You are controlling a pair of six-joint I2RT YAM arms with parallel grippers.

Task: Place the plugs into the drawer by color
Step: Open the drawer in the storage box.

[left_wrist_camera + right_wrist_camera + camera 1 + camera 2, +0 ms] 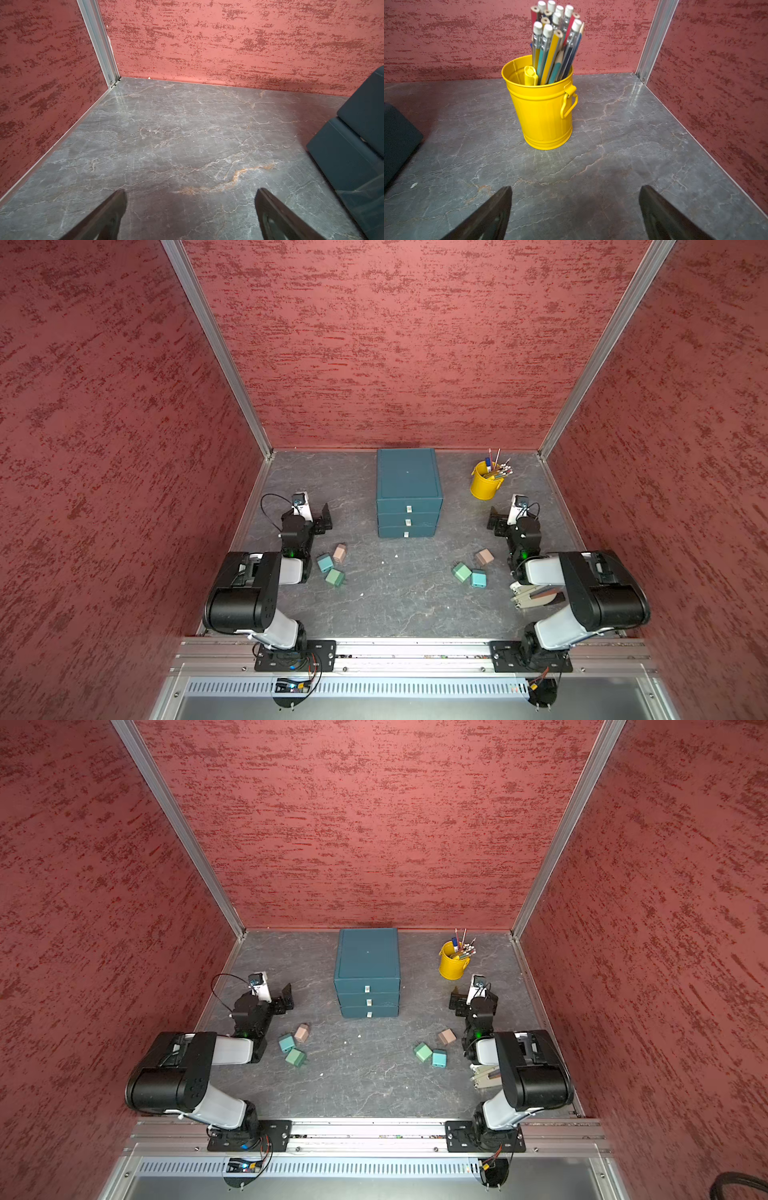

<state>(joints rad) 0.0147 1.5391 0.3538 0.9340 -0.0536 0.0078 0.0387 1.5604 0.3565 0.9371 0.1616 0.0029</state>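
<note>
Altogether six plugs [461,572], three drawers [409,509] closed, left tool [190,193] apart, right tool [575,191] apart.

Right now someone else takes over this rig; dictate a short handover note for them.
Left gripper and right gripper: open, empty, either side of the dark teal three-drawer chest, all drawers shut.
By the left arm: pink-tan rounded-cube plug, teal-blue plug, mint green plug.
By the right arm: second pink-tan plug, second teal-blue plug, second mint green plug.
Done: nothing. Left: sort all six into drawers by colour.
</note>
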